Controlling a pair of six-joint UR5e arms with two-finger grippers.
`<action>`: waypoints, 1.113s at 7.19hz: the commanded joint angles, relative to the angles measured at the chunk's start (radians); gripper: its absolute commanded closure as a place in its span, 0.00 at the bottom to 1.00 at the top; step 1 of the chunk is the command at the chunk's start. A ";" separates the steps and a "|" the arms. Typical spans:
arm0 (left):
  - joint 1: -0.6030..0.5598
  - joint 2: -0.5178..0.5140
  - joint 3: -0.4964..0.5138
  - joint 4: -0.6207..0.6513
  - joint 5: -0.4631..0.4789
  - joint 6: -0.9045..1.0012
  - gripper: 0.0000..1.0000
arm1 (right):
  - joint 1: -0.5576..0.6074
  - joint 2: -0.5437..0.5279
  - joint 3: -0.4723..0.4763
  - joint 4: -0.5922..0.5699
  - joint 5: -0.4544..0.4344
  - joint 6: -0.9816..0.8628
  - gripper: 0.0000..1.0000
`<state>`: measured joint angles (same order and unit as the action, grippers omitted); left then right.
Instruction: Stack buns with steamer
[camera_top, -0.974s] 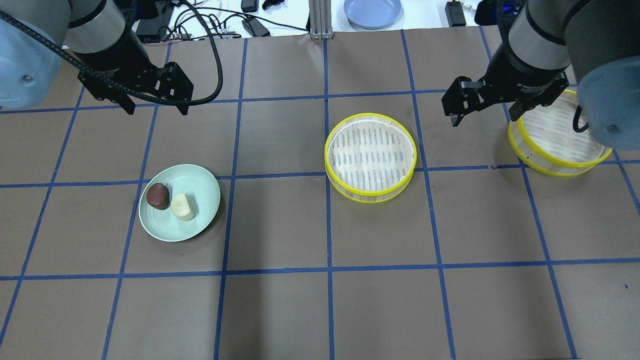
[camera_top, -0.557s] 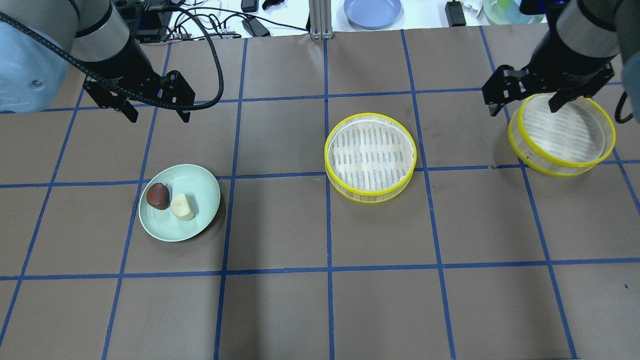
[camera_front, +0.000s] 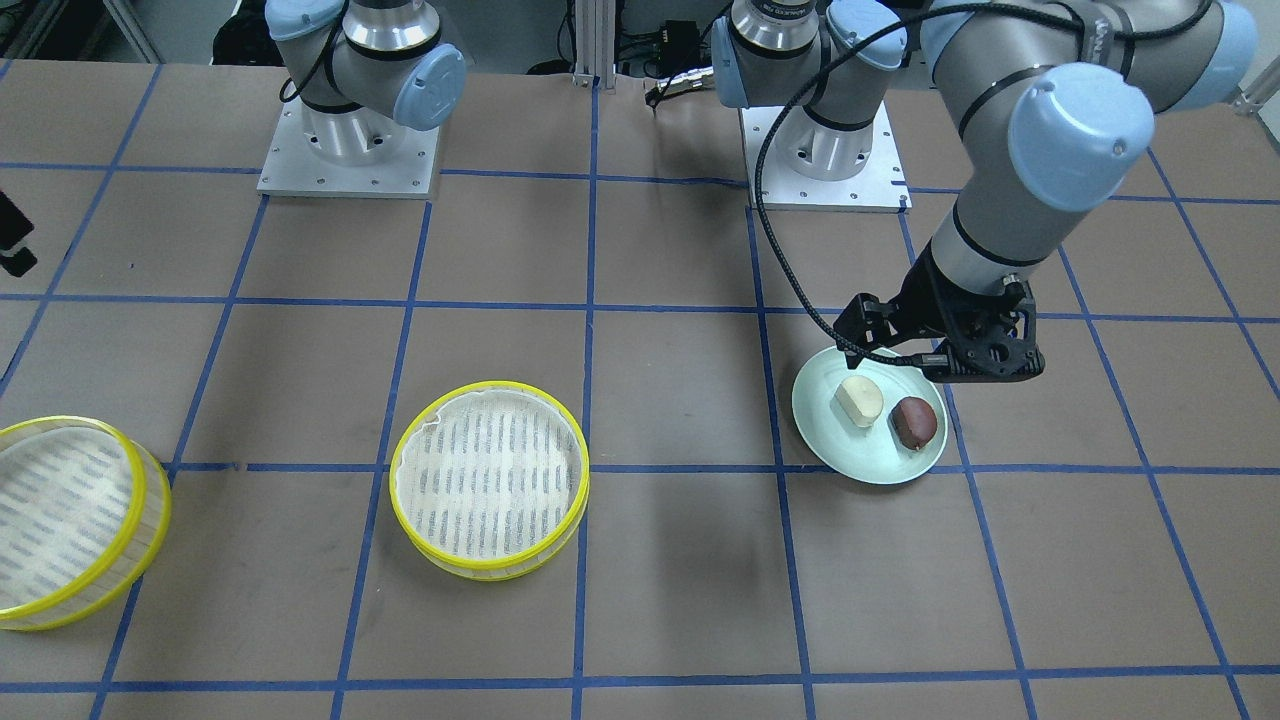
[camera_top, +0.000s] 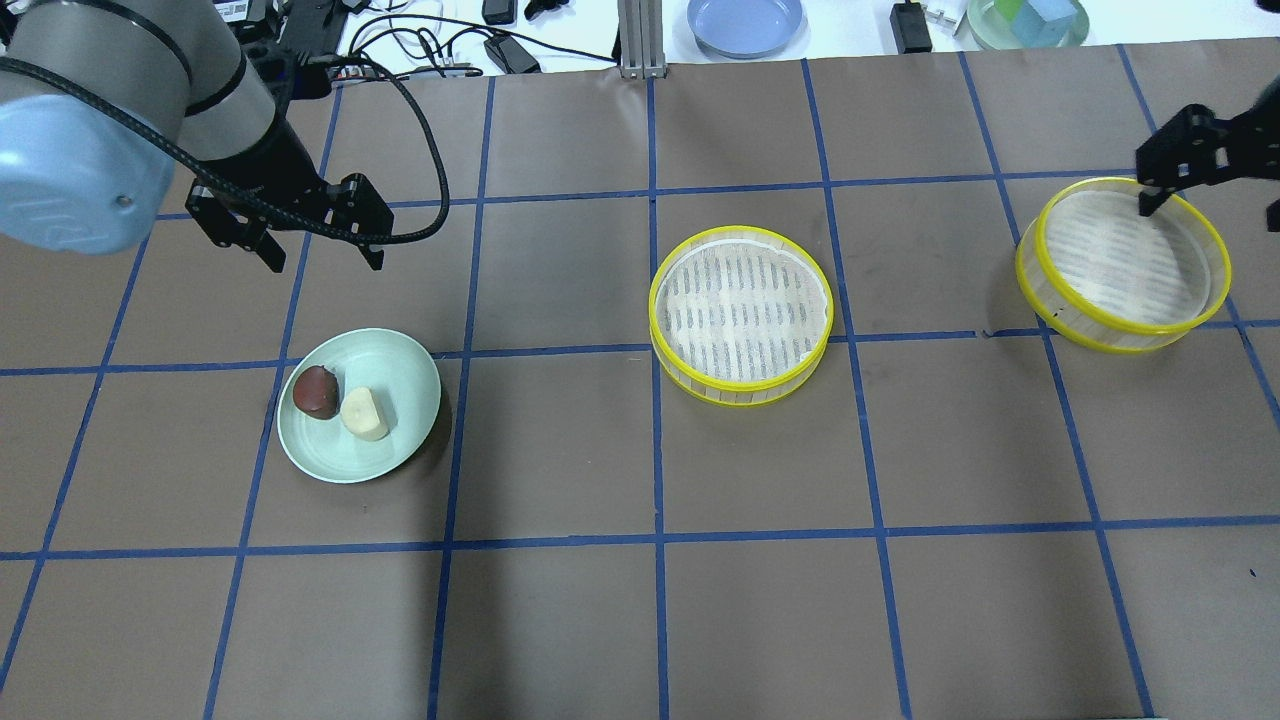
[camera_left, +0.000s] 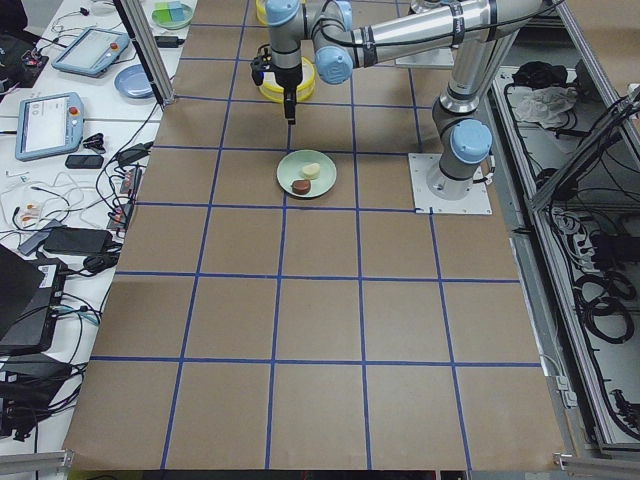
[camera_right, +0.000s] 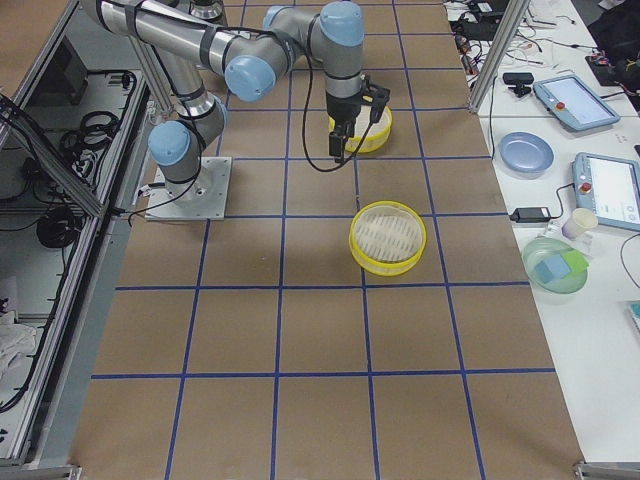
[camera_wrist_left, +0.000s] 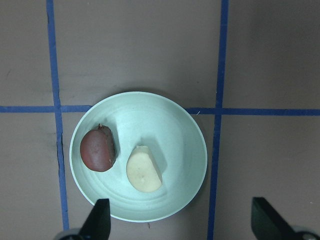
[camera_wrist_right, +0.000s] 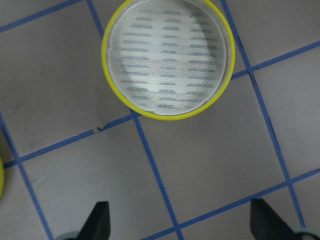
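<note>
A pale cream bun and a dark reddish-brown bun lie side by side on a pale green plate. My left gripper is open and empty, above the table just behind the plate. The left wrist view shows the brown bun, the cream bun and the plate ahead of the open jaws. One empty steamer tier stands mid-table, the other at the far right. My right gripper is open and empty over that tier's far rim; the right wrist view shows the tier.
A blue plate and a green bowl with cubes sit off the mat at the back, beside cables and a metal post. The two arm bases stand at the robot's side of the table.
My left gripper has moved nearer to the plate. My right gripper has swung right and back, uncovering the right steamer tier. Both stay open.
</note>
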<state>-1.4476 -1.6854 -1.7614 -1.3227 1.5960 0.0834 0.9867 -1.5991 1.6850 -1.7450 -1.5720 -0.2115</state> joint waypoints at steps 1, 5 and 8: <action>0.018 -0.060 -0.043 0.017 0.012 -0.039 0.00 | -0.121 0.229 -0.075 -0.147 0.050 -0.166 0.00; 0.035 -0.215 -0.044 0.011 0.009 -0.201 0.00 | -0.126 0.513 -0.140 -0.430 0.098 -0.299 0.06; 0.035 -0.275 -0.046 0.001 0.013 -0.258 0.02 | -0.126 0.568 -0.133 -0.413 0.136 -0.357 0.15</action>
<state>-1.4129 -1.9363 -1.8060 -1.3148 1.6079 -0.1504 0.8607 -1.0459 1.5521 -2.1544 -1.4472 -0.5257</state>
